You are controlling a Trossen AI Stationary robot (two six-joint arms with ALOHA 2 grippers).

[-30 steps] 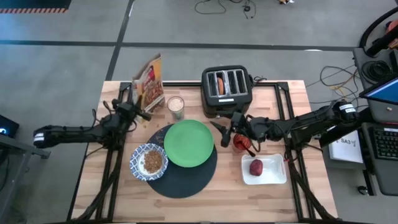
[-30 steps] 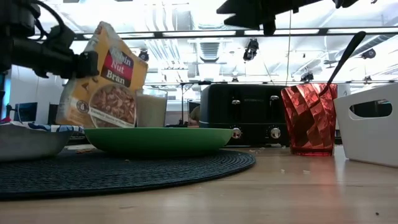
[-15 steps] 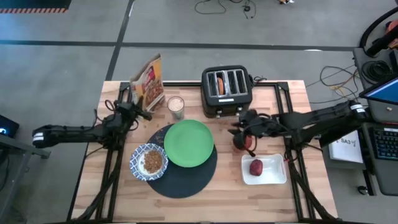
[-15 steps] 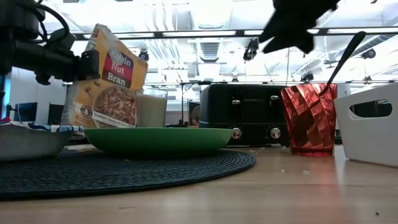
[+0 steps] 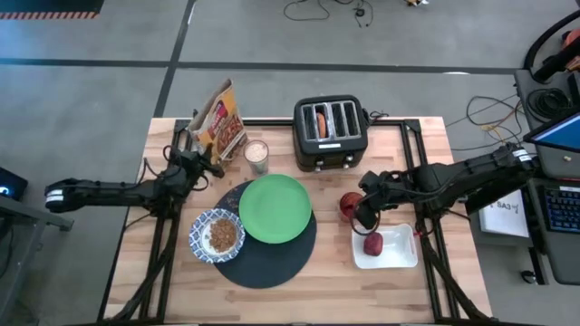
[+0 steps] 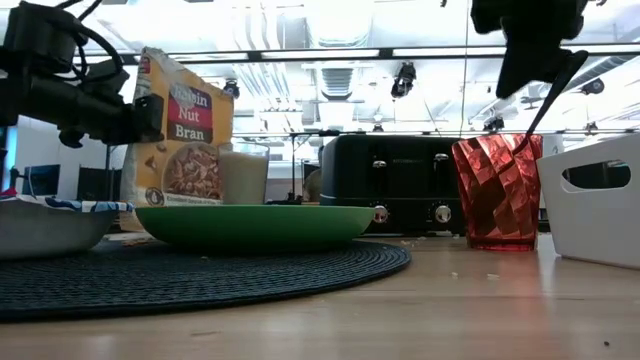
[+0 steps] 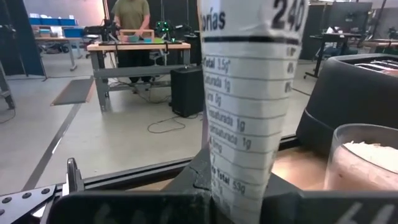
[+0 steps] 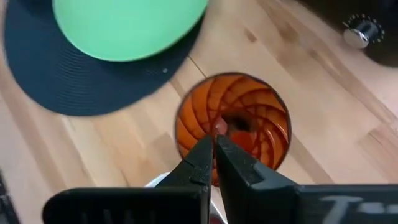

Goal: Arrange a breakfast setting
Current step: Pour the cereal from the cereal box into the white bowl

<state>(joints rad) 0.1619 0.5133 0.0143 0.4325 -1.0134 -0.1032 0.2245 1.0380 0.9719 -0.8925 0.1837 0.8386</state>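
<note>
A green plate (image 5: 275, 208) and a blue-and-white bowl (image 5: 217, 235) of cereal lie on the round dark placemat (image 5: 267, 263). My left gripper (image 5: 201, 156) is shut on a cereal bag (image 5: 225, 127), which stands upright beside a glass of milk (image 5: 256, 154). The red cup (image 5: 348, 206) stands right of the plate, and a metal spoon (image 6: 560, 80) leans out of it. My right gripper (image 8: 215, 146) is shut just above the cup. A bagel (image 5: 322, 121) sits in the toaster (image 5: 331, 136). A dark red fruit (image 5: 373, 244) lies in a white tray (image 5: 399, 254). My left gripper pinches the bag's narrow printed side (image 7: 239, 180) between its two fingers, about halfway up, coming level from the table's left. The bag stays upright; its bottom is hidden behind the bowl and plate. My right gripper has closed on the spoon's handle (image 6: 552, 88) above the cup's rim, slanting down from the right. The fingers (image 8: 202, 162) hide the place of contact. The spoon's lower end stays in the cup.
The toaster stands at the far middle of the table. The white tray lies near the right gripper, toward the near edge. Bare wood shows right of the tray and left of the bowl. A person stands at a bench in the room beyond.
My right gripper has swung from in front of the toaster toward the right and near edge, come down over the red cup and shut. My left gripper has turned the cereal bag from tilted to upright and lowered it a little.
</note>
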